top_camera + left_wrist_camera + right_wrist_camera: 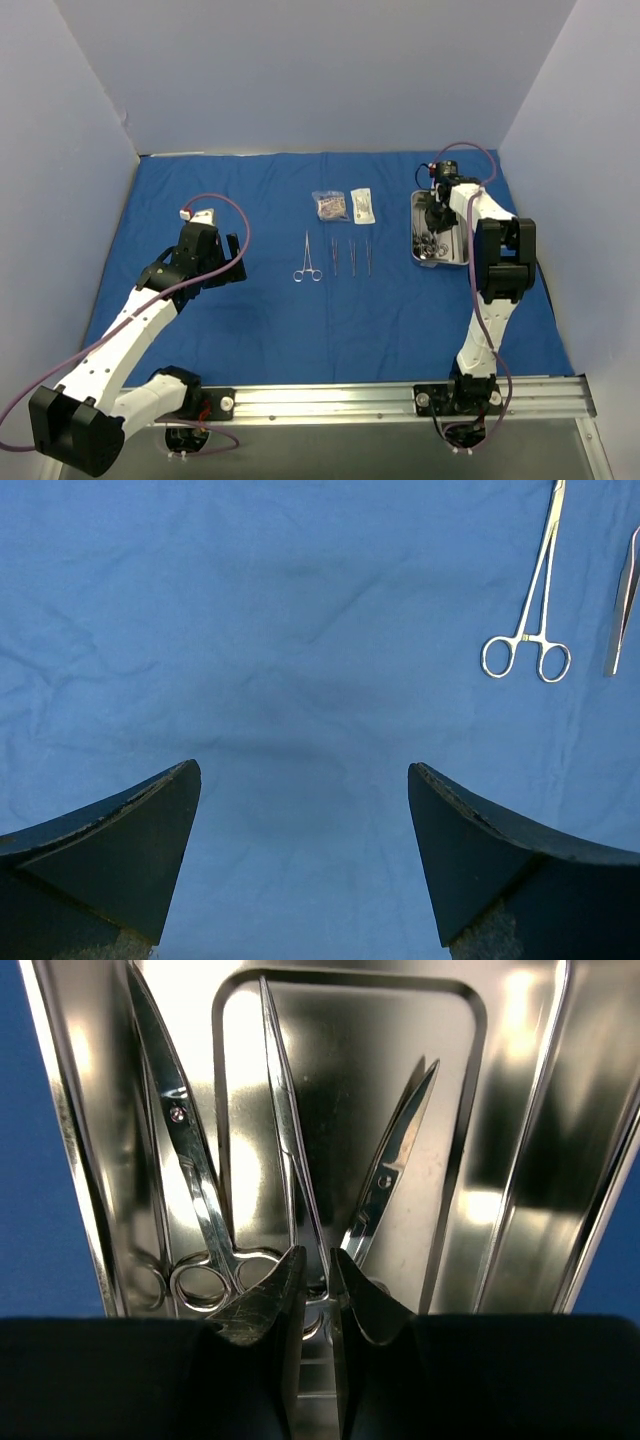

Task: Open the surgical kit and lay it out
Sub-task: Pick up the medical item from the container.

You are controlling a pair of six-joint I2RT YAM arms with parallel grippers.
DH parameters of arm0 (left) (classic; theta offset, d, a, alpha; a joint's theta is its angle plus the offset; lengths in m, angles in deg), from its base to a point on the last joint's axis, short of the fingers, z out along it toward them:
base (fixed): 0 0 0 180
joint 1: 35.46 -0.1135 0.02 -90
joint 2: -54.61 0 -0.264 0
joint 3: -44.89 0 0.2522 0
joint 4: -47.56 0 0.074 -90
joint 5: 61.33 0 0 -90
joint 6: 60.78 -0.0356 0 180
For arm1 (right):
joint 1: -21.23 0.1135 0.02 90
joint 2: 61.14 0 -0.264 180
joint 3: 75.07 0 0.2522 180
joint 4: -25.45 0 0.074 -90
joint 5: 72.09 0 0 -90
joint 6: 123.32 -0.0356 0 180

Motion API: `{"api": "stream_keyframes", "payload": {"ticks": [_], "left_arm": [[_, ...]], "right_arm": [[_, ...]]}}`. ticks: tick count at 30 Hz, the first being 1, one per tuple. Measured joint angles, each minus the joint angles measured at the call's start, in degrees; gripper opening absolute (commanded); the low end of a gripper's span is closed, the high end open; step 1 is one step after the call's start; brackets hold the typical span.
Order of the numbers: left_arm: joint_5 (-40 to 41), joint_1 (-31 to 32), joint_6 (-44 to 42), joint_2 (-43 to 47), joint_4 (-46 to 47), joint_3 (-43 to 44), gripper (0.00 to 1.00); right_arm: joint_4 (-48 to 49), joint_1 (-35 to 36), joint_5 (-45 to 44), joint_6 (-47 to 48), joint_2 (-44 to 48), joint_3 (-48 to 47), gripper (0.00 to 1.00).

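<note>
Reaching into the steel tray [440, 264], the right gripper [318, 1265] has its jaws drawn nearly together, one on each side of a slim pointed instrument [285, 1130]. Whether they actually pinch it I cannot tell. Two pairs of scissors lie in the tray beside that instrument, one [190, 1190] at its 9 o'clock and the other [392, 1175] at its 3 o'clock.

The royal-blue cloth wrap [250, 320] lies spread flat over the table. The tray sits at about 2 o'clock on the cloth, near its right edge. Two clear packets [330, 206] lie side by side at 12 o'clock of the cloth's middle. Just below them runs a row of instruments laid parallel: ring-handled forceps [307, 258] at the 9 o'clock end, then three slim steel pieces [352, 257].

The left gripper [300, 770] hangs at 9 o'clock over bare cloth, jaws spread wide and holding nothing, with the forceps at its 3 o'clock.
</note>
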Motion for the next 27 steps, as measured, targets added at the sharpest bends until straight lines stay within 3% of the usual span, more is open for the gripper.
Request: {"api": "stream_keyframes", "payload": {"ticks": [16,27], "left_arm": [[-0.2,0.0,-0.3,0.6,0.7,-0.8,0.94],[-0.2,0.0,-0.5,0.6,0.7,-0.8,0.94]], "right_arm": [[-0.1,-1.6,0.7,3.9,-2.8,-1.6,0.13],[-1.0,-1.6,5.8,6.9,-4.7,-3.9,0.12]]}}
